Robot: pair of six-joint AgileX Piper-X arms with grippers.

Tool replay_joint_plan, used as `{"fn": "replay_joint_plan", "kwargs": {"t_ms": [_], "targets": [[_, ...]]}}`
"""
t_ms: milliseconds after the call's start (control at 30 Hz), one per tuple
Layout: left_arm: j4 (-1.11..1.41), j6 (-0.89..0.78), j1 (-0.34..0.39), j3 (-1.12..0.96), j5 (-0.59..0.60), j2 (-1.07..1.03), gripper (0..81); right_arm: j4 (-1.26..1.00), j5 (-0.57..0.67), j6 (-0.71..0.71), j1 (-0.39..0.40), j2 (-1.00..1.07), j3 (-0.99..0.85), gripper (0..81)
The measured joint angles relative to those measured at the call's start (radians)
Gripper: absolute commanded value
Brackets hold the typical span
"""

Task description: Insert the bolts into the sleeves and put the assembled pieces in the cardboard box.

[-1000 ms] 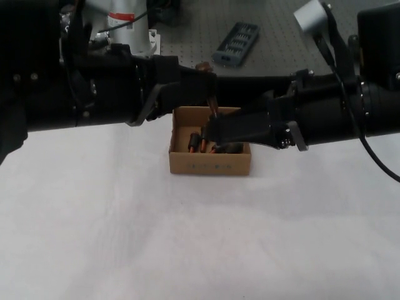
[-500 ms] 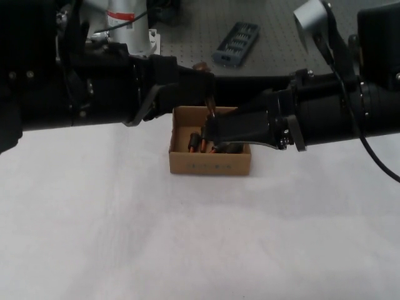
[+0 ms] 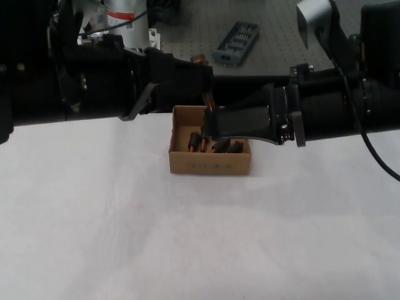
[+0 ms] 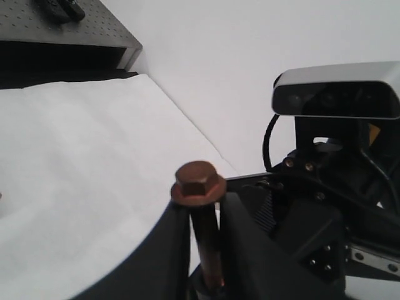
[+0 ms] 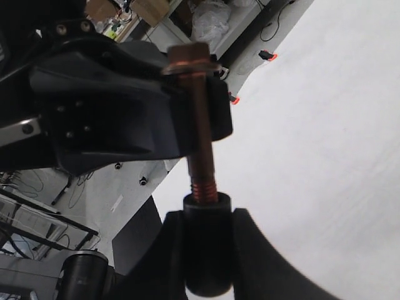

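Both arms reach level toward each other; the left gripper (image 4: 206, 225) sits just above the right gripper (image 5: 206, 250), both clamped tight.

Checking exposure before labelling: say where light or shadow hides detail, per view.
High view: the black arms merge into dark masses above the cardboard box. Left wrist view: the white cloth beside the bolt is washed out. Right wrist view: the sleeve is near-featureless black.

A copper-coloured metal hex-head bolt (image 4: 199, 187), dully glossy with ridged threads, and a matt black cylindrical sleeve (image 5: 206, 244). The brown cardboard box (image 3: 209, 164) looks rough; white bench sheet (image 3: 187, 237) smooth, matt; far grey perforated metal board (image 3: 278, 31).
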State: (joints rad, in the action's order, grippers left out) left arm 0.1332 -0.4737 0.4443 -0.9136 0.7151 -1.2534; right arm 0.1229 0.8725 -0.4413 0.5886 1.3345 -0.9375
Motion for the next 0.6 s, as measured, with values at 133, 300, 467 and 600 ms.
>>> {"fn": "replay_joint_plan", "kwargs": {"t_ms": [133, 300, 467, 600], "targets": [[0.000, 0.006, 0.000, 0.000, 0.007, 0.000, 0.6, 0.000, 0.011, 0.010, -0.002, 0.000, 0.000, 2.6], [0.000, 0.006, 0.000, 0.000, 0.015, 0.002, 0.6, 0.000, 0.025, 0.043, -0.005, 0.000, 0.000, 2.6], [0.000, 0.007, 0.000, 0.000, 0.017, 0.007, 0.6, 0.000, 0.022, 0.084, -0.005, 0.000, 0.000, 2.6], [0.000, -0.011, 0.000, 0.000, 0.022, 0.007, 0.6, 0.000, 0.013, 0.132, -0.010, -0.008, 0.001, 2.6]]}}
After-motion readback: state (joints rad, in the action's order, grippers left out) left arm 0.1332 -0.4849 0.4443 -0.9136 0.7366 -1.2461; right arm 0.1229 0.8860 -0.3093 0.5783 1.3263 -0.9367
